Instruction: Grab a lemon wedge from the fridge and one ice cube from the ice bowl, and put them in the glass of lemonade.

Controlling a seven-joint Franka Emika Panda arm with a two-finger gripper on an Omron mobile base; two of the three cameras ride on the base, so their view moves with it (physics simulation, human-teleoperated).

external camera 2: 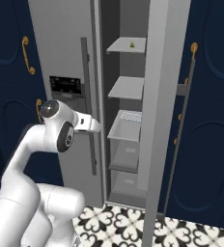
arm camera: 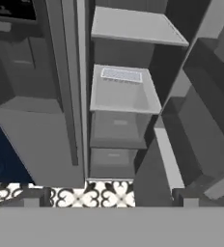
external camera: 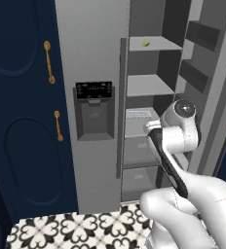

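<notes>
The tall grey fridge stands in front of me, its left door with the black dispenser panel shut and its right door swung open. A small yellow-green lemon wedge lies on the top shelf, about midway between its front and back; in the right base view the lemon wedge sits mid-shelf. My gripper is open and empty, well below that shelf and in front of the fridge's opening, facing the middle shelf and drawers. The ice bowl and the glass of lemonade are out of view.
Below the top shelf are a second shelf, a third shelf with a white tray on it and two lower drawers. Door bins line the open door. Navy cabinets with gold handles flank the fridge. Patterned tiles cover the floor.
</notes>
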